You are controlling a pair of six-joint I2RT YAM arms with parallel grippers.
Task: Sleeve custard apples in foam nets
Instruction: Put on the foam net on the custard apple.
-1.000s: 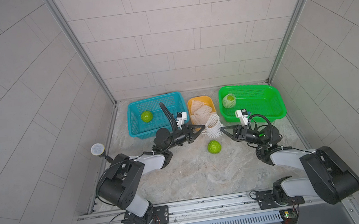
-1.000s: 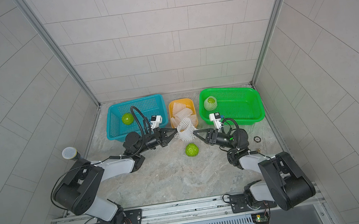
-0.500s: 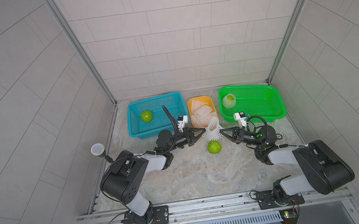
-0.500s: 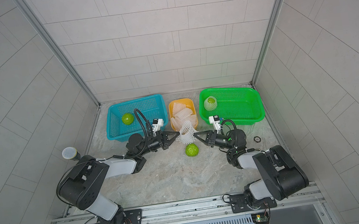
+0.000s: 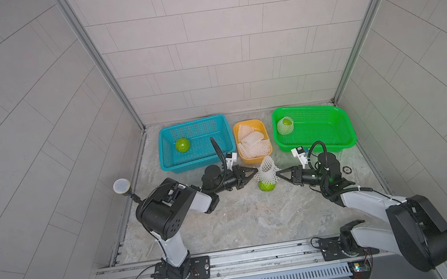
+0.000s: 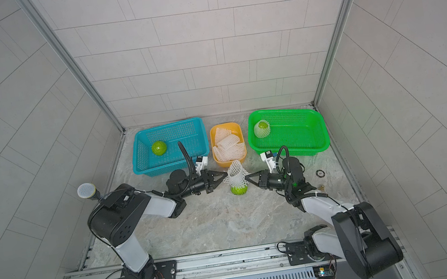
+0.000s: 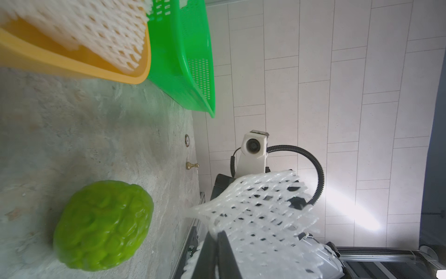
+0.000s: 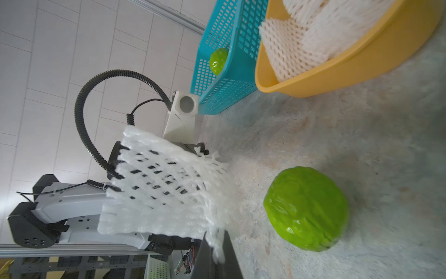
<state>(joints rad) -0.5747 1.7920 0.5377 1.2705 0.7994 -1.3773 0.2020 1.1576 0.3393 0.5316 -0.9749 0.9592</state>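
Note:
A bare green custard apple [image 5: 266, 186] [image 6: 238, 190] [image 7: 103, 225] [image 8: 306, 207] sits on the stone table between my two grippers. A white foam net [image 5: 267, 171] [image 6: 236, 176] [image 7: 260, 207] [image 8: 169, 188] hangs stretched just above it, apart from it in both wrist views. My left gripper [image 5: 255, 170] [image 7: 218, 235] is shut on one edge of the net. The right gripper [image 5: 277, 173] [image 8: 217, 238] is shut on the opposite edge. A second bare custard apple [image 5: 182, 145] lies in the blue basket, and a netted one [image 5: 285, 125] in the green basket.
An orange bowl [image 5: 263, 129] with spare foam nets stands just behind the held net, between the blue basket [image 5: 167, 165] and the green basket [image 5: 344, 130]. A small black ring [image 5: 347, 170] lies right of the right wrist. A round grey-headed post [image 5: 121, 186] stands at the left edge.
Both grippers have brought the net down and forward, from beside the orange bowl to just over the custard apple. The right gripper has closed tighter on the net's edge.

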